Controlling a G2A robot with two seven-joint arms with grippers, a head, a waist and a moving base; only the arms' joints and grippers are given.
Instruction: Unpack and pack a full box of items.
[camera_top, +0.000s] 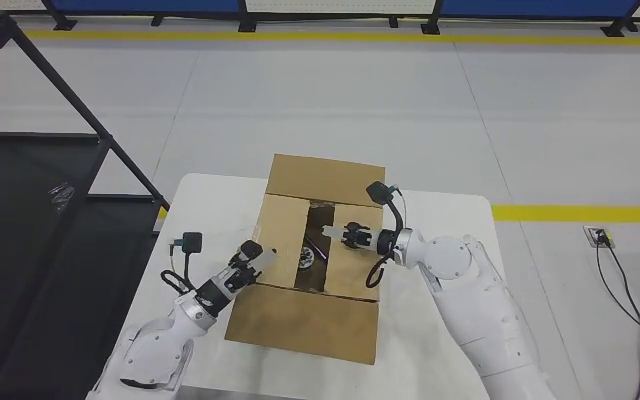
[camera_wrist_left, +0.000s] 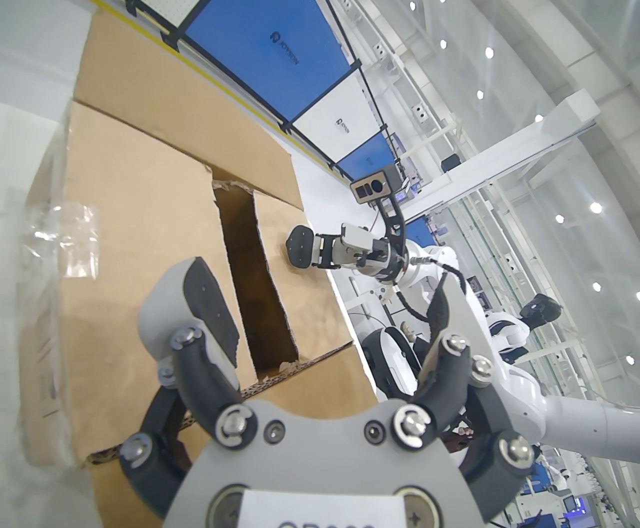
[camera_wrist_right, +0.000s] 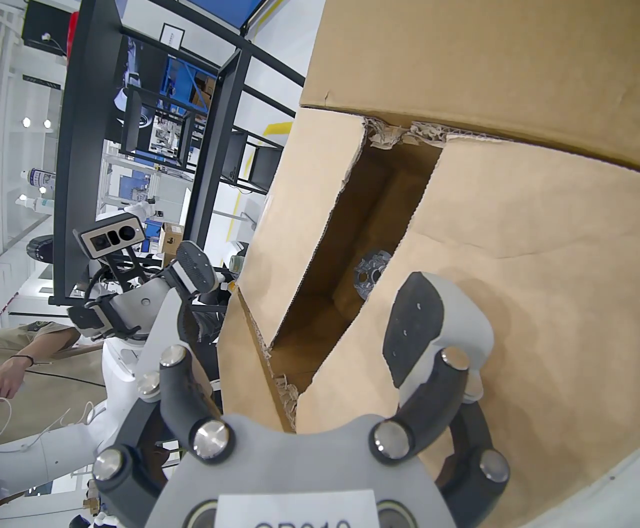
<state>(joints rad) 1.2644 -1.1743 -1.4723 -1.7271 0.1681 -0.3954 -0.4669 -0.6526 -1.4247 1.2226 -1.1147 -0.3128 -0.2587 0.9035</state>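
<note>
On the white surface (camera_top: 210, 200) sits the cardboard box (camera_top: 300, 320), left flap (camera_top: 283, 240) and right flap (camera_top: 358, 275) nearly shut, a grey metal part (camera_wrist_right: 370, 270) showing in the dark gap between the 2. Left hand (camera_top: 255, 255) hovers released at the left flap's outer edge; right hand (camera_top: 345, 237), also released, is over the right flap

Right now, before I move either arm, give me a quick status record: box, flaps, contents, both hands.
box: cardboard box on white table
outer flaps: far and near ones folded open
inner flaps: left inner flap and right inner flap lowered, with a gap between them
contents: grey metal part visible through the gap; rest hidden
left hand: open, at the box's left edge
right hand: open, over right inner flap; contact unclear
</note>
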